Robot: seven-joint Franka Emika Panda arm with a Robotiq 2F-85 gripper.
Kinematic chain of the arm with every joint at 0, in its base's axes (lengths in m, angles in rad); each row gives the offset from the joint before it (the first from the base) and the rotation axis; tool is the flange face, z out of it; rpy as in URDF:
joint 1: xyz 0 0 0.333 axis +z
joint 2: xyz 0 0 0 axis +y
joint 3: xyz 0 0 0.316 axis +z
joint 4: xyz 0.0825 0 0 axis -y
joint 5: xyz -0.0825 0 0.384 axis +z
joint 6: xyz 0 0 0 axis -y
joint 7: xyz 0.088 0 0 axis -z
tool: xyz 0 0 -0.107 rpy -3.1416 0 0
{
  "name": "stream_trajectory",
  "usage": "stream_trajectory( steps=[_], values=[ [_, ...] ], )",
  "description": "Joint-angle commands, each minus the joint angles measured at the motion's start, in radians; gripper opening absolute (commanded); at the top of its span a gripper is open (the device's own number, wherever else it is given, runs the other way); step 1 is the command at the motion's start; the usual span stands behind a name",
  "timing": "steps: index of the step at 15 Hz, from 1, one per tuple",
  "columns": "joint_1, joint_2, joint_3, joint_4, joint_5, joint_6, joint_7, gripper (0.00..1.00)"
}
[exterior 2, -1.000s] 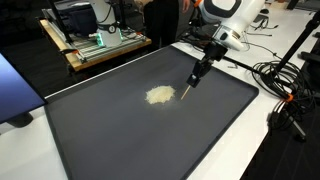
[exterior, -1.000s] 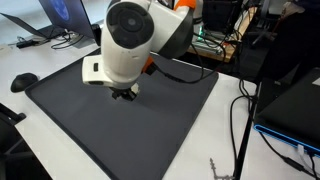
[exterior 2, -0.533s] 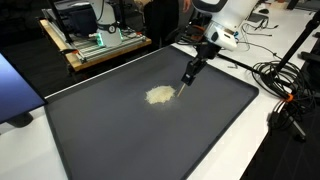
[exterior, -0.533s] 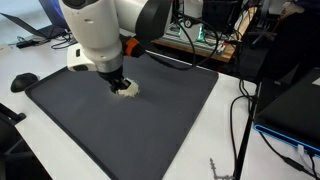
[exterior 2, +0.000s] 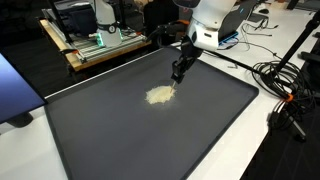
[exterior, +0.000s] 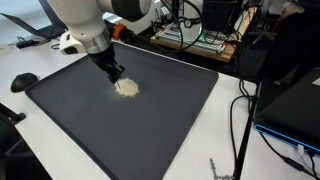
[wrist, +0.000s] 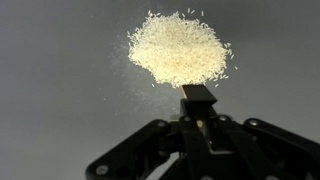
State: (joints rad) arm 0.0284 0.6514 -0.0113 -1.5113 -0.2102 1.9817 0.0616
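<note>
The gripper [wrist: 198, 98] hangs low over the dark mat [exterior: 150, 125] on the worktop [exterior: 226, 125], fingers pressed together, with a thin stick between them. The rice pile [wrist: 180, 50] lies just ahead of its tips, seemingly untouched.

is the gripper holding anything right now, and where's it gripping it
A thin stick: the gripper has its jaws shut on it just beside the pile of grains, which lies loose on the dark mat.
</note>
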Motion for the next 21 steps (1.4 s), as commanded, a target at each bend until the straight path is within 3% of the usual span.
stream_trajectory(
  steps=[1, 5, 6, 12, 17, 21],
  values=[
    [-0.008, -0.014, -0.01, -0.025, 0.03, 0.02, -0.022, 0.12],
    [-0.039, -0.048, -0.008, -0.084, 0.058, 0.054, -0.053, 0.12],
    [-0.039, -0.05, -0.005, -0.086, 0.059, 0.055, -0.053, 0.03],
    [-0.118, -0.071, 0.021, -0.123, 0.141, 0.105, -0.189, 0.03],
    [-0.246, -0.069, 0.063, -0.157, 0.312, 0.167, -0.43, 0.03],
    [-0.374, -0.085, 0.107, -0.217, 0.514, 0.234, -0.631, 0.03]
  ],
)
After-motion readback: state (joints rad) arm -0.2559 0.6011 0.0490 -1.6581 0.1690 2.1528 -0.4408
